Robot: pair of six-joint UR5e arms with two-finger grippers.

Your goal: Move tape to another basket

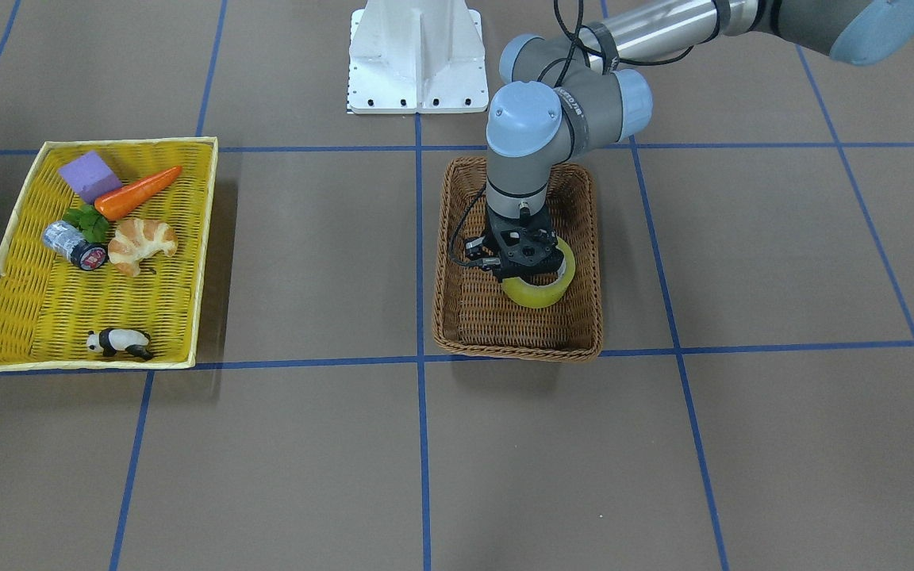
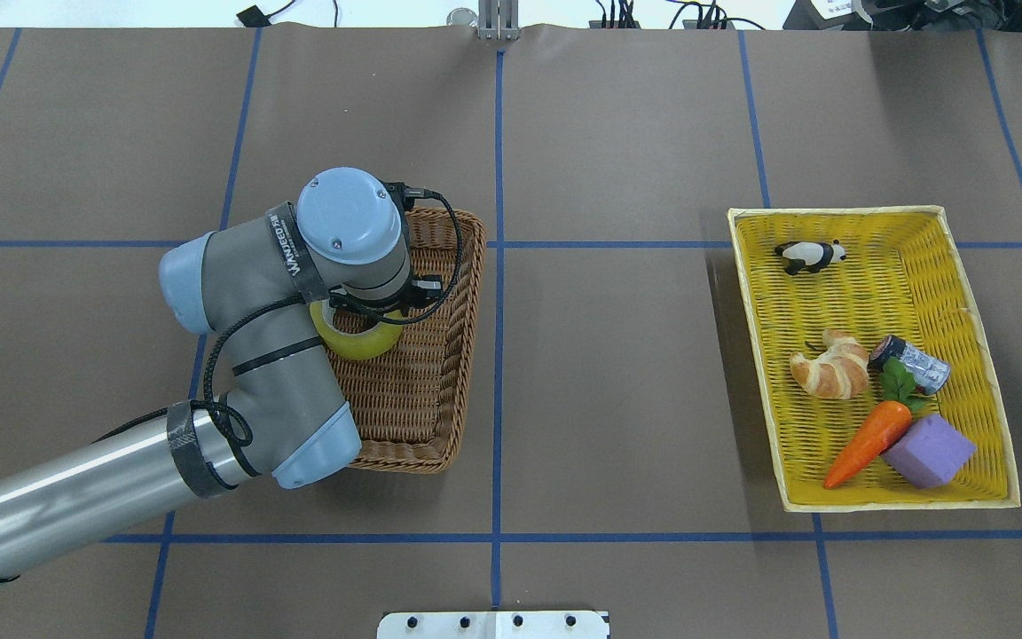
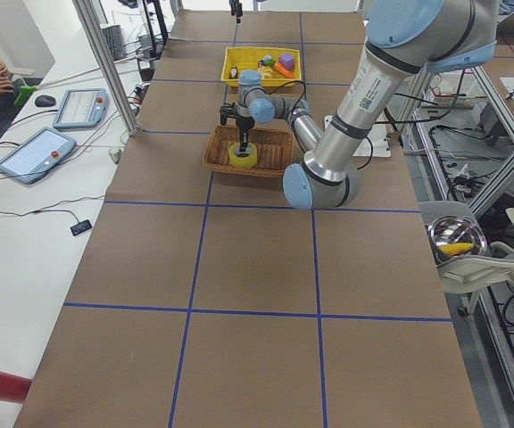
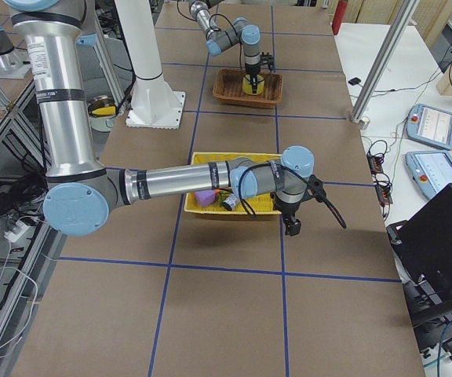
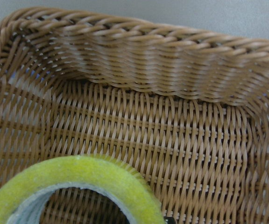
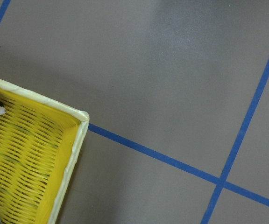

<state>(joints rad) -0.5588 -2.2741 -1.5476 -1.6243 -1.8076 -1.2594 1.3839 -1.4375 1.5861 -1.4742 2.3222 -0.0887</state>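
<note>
Location: the tape (image 1: 536, 295) lies inside the basket (image 1: 516, 342), which stands on the left half of the worktop (image 2: 617, 399), just beside its centre line and about midway between the robot-side edge and the far edge. The roll sits low in the basket with its open core facing upward. It appears somewhat tilted, so its axis is near vertical but not plumb. The left gripper (image 1: 522, 274) points straight down and stands directly over the roll, with no sideways offset that the views show. The left wrist view shows the yellow-green rim curving close under the camera, with the wicker floor and wall beyond it. Whether the jaws are spread or pinching the roll's wall cannot be told: the wrist hides them from above, and the front view does not resolve the 2 fingertips against the roll. The right gripper (image 4: 293, 226) hangs over bare worktop near the yellow tray (image 2: 897, 504), toward the right edge and well apart from the roll. It shows only from the side, with its jaws wide open. Assessment: the left arm is plainly the nearer of the 2, and the governing relation is vertical, roll straight beneath pincer. Any coming move, whether lift or withdrawal, should in my judgement run straight up to clear the basket's deep wall before any travel sideways.
</note>
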